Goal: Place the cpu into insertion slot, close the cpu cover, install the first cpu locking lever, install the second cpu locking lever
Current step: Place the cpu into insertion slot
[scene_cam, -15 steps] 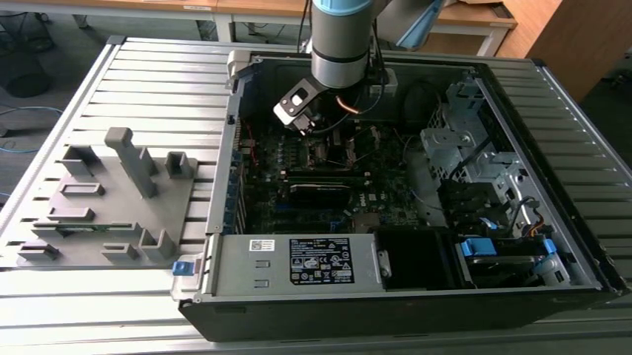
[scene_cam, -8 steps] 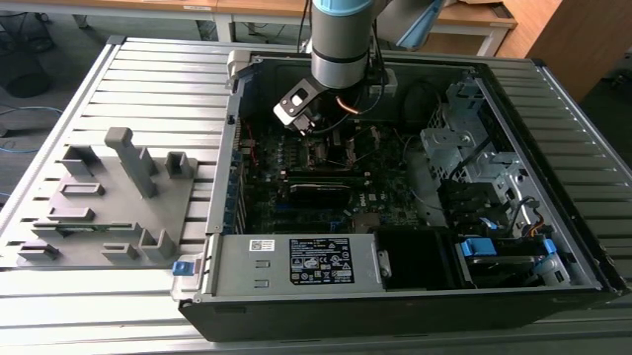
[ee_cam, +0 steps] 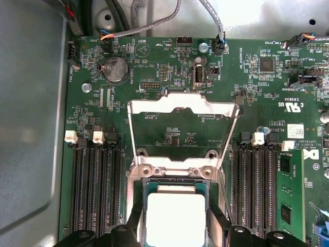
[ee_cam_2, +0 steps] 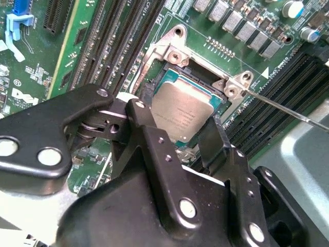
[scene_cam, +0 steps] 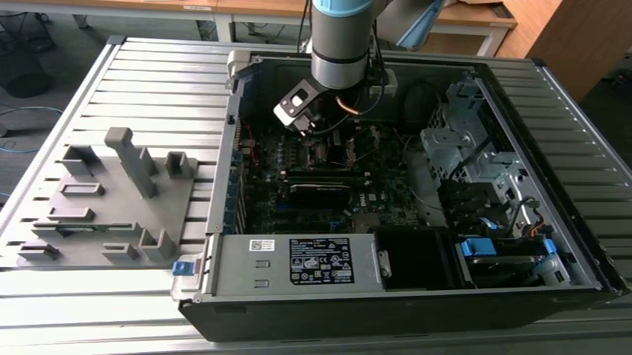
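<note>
Gripper (scene_cam: 324,140) low over mobo (scene_cam: 269,198) (PC case (scene_cam: 395,314) open).

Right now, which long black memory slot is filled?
The one holding the green memory module, outermost in its bank, farthest from the cpu; the others look empty.

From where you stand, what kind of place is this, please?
Probably a robotics lab or workshop: an open computer case lies on a slatted metal table, a grey fixture plate sits beside it, and wooden desks stand behind.
</note>
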Motion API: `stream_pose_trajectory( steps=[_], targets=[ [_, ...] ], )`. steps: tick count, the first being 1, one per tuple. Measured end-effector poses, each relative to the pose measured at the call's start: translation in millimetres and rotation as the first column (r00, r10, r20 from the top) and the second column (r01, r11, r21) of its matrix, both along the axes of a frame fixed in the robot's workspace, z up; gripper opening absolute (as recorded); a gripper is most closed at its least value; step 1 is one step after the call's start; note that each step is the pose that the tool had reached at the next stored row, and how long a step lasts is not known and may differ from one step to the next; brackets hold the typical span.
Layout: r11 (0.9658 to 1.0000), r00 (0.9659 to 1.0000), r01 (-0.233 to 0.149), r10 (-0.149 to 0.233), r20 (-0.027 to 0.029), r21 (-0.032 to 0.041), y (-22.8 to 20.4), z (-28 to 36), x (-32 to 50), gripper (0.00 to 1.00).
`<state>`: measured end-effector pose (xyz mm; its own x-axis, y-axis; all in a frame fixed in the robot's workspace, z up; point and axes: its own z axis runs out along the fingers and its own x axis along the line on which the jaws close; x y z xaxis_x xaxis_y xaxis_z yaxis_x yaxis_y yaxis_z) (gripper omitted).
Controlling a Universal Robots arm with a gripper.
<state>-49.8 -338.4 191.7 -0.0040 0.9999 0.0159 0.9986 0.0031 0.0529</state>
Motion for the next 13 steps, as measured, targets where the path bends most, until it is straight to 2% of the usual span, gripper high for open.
stream_pose_trajectory(
  steps=[3,10,13],
  targets=[
    [1.0000,1.0000,0.000,0.000,-0.0001,-0.0002,0.0,1.2,0.0,0.61],
    [1.0000,1.0000,0.000,0.000,-0.0001,-0.0001,0.0,13.5,0.0,0.61],
    [1.0000,1.0000,0.000,0.000,0.0002,0.0003,0.1,13.6,0.0,0.61]
  ],
)
